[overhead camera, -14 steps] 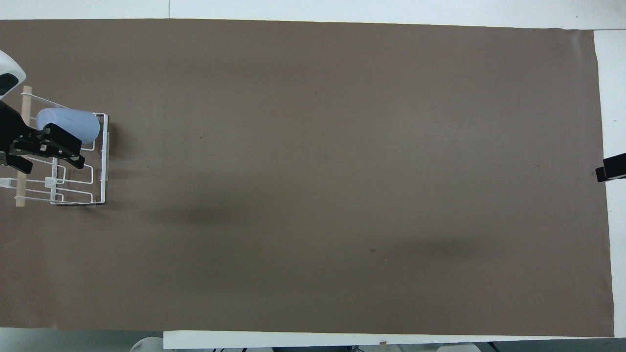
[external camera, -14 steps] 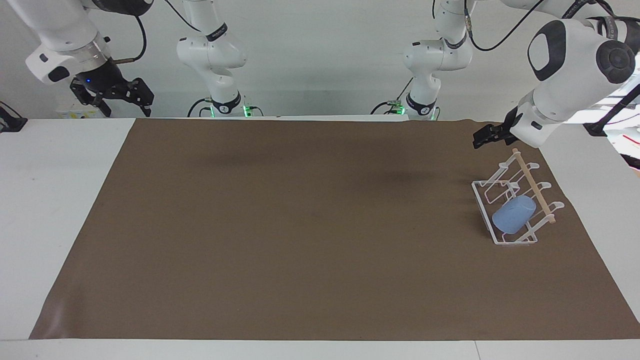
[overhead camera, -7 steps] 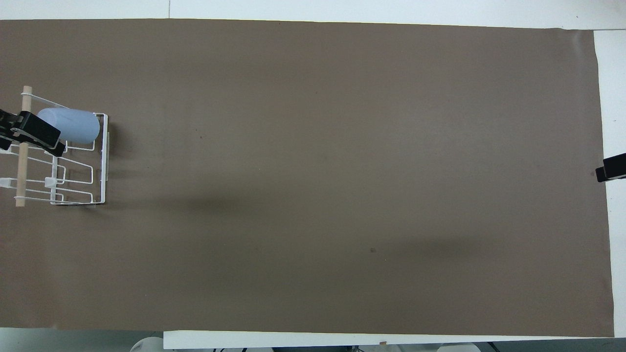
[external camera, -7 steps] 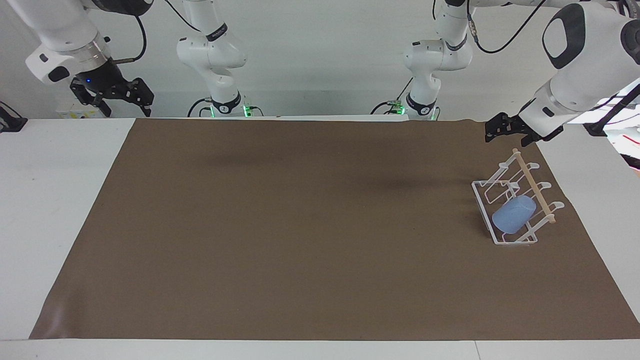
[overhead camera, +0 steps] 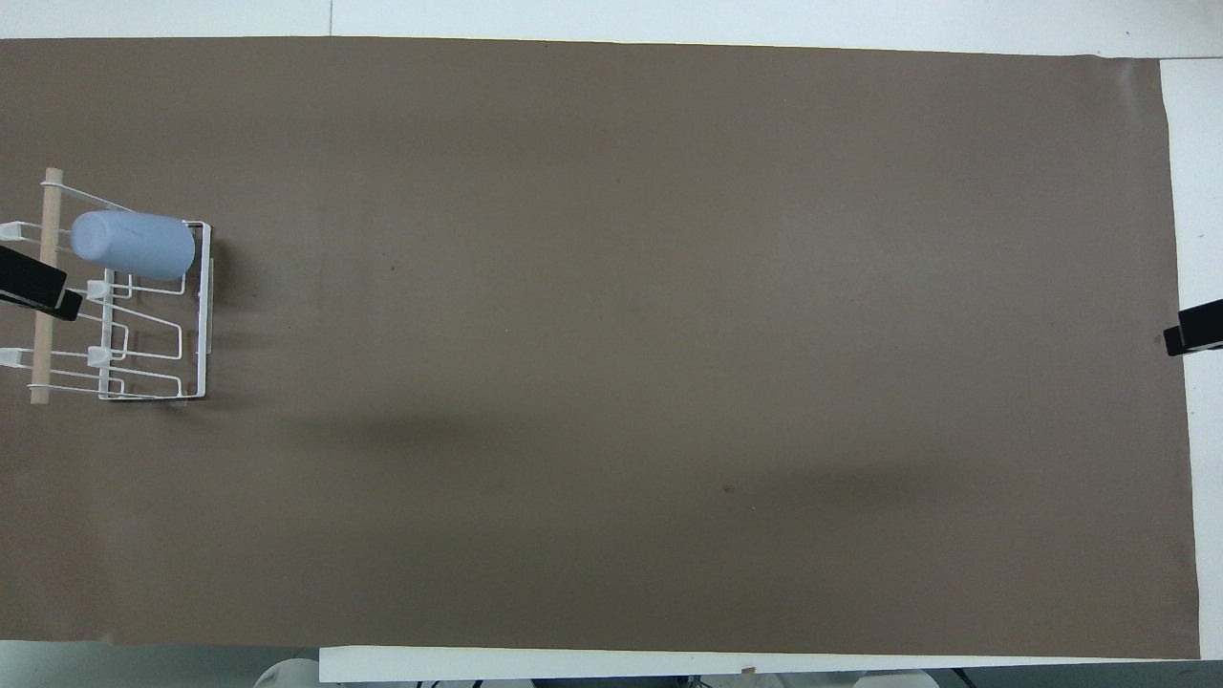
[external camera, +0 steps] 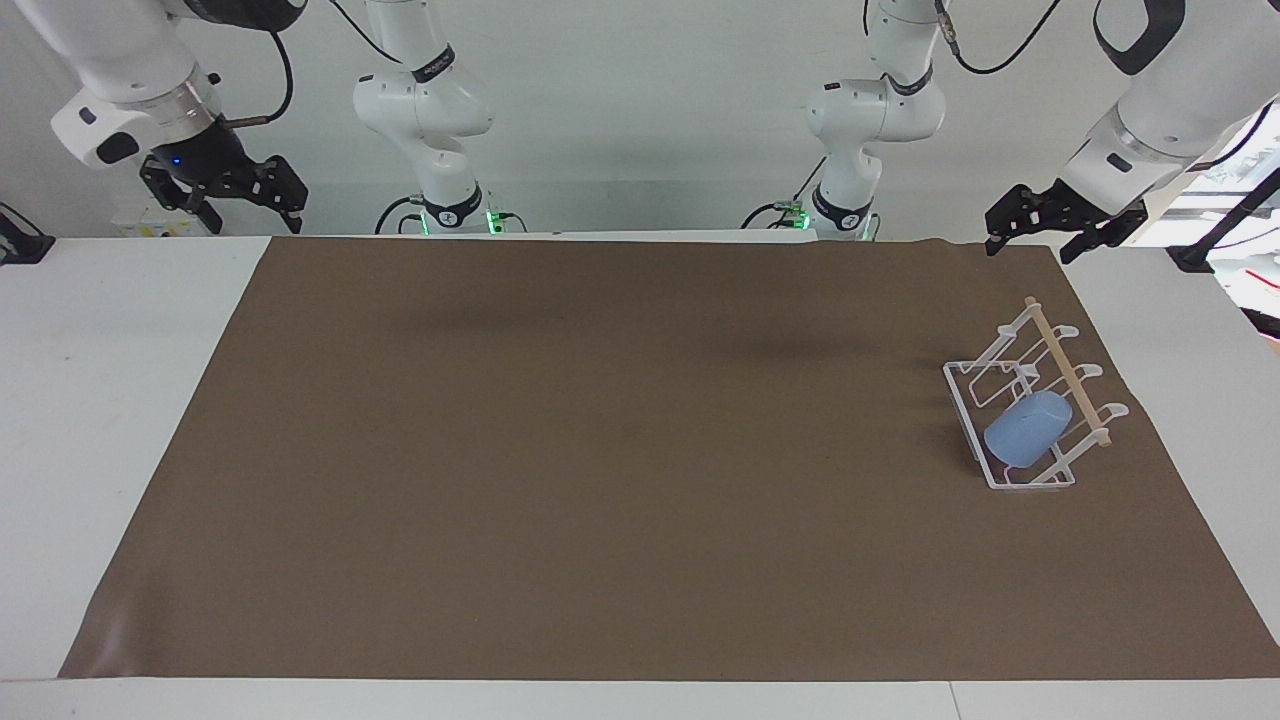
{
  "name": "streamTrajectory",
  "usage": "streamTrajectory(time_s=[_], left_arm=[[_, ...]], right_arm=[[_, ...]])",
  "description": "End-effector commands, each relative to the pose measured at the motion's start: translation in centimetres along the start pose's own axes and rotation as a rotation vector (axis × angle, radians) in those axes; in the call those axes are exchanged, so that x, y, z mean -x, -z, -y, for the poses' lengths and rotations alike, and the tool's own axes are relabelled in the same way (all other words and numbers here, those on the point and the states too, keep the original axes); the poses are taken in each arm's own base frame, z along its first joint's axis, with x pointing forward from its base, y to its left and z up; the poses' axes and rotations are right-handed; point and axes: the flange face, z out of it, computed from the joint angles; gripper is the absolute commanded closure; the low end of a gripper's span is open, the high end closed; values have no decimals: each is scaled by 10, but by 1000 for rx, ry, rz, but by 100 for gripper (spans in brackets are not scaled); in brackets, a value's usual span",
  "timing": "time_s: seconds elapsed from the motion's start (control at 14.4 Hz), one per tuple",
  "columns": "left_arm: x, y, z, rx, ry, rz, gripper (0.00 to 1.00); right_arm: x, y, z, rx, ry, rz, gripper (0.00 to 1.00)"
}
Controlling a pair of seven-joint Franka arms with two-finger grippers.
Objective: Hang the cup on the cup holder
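Note that the cup rests tilted on a cup holder prong, both tools raised clear with fingers apart, empty; any worktop jolt may slide it off.

- A brown mat lies flat on the white desk and covers most of its top.
- White desk shows as a strip along each end of the mat, widest at the right arm's end, and as a thin strip along the mat's edge farthest from the robots.
- The mat's corner nearest the robots at the left arm's end is slightly wavy.
- Soft dark shadows fall on the mat's middle part, nearer to the robots.
- A pale wall rises at the robots' end of the desk.
- Black cables hang in front of that wall.
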Motion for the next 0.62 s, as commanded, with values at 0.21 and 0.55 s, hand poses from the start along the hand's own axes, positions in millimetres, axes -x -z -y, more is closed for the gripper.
streamTrajectory(time_s=[0.21, 0.55], left_arm=[[-3, -15, 0, -16, -16, -86, 0], [-10, -11, 0, -30, -27, -140, 0]], right_arm=[[4, 2, 0, 5, -12, 4, 0], [4, 2, 0, 6, -12, 3, 0]])
